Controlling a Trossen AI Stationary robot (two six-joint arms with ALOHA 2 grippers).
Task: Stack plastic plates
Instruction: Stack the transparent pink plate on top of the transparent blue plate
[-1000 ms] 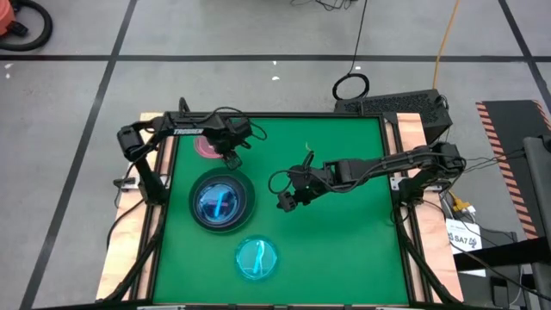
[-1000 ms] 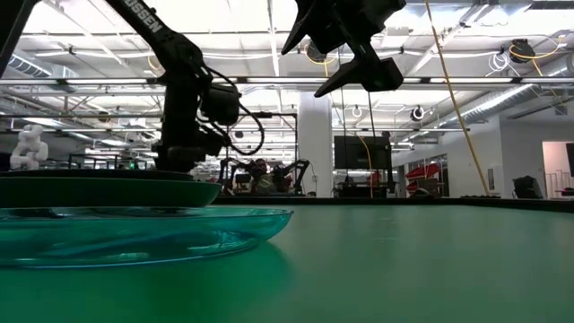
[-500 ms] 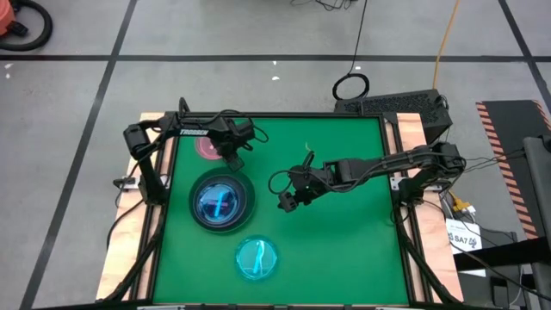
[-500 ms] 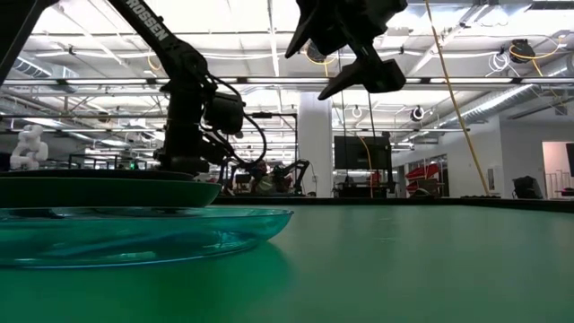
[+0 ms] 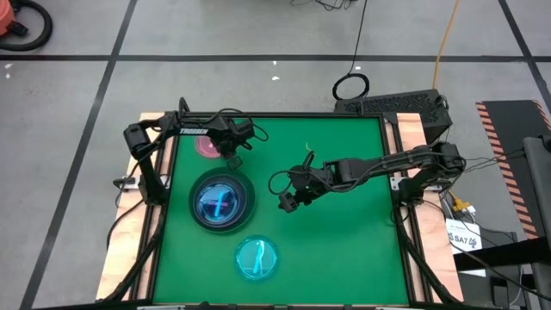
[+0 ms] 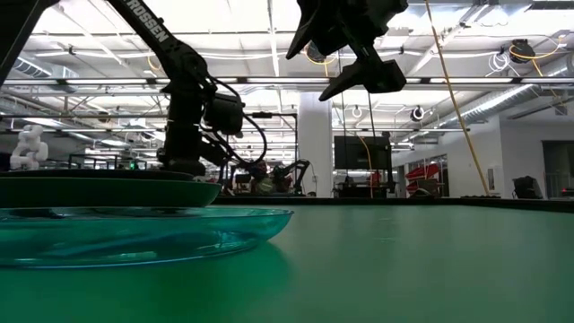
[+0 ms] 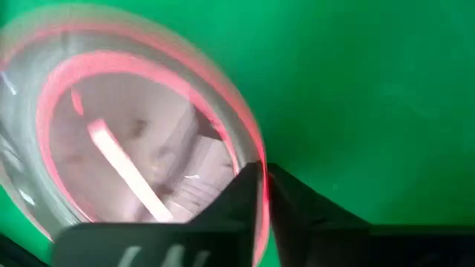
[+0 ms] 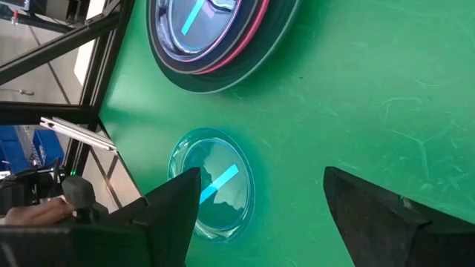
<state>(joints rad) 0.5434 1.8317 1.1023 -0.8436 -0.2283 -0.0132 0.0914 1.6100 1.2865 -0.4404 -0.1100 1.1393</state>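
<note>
Nearest on the green desk point(image 5: 344, 224): one small translucent cyan plate point(image 5: 256, 259) lying alone, flat, near the front edge. Just behind it, apart: the stack point(image 5: 221, 203), with dark grey plate at the bottom, a bright pink rim showing inside, and a cyan plate on top. Over mid-desk, well above the surface: the right hand point(image 5: 287, 200), fingers spread wide and holding nothing, looking down on stack and lone cyan plate. Farthest, near the back left corner: a small translucent pink plate point(image 5: 207, 145), with the left hand point(image 7: 261, 194) down at its edge, fingers pressed together on the thin rim, one inside and one outside. Whether more than one pink plate lies there: cannot tell.

Judged: thin, light, stiff plastic, smooth and likely slippery, so apt to swing or slide in a rim pinch. Best taken at the raised rim, lifted gently and kept level. Low fragility, though liable to skid on the desk if nudged.
</note>
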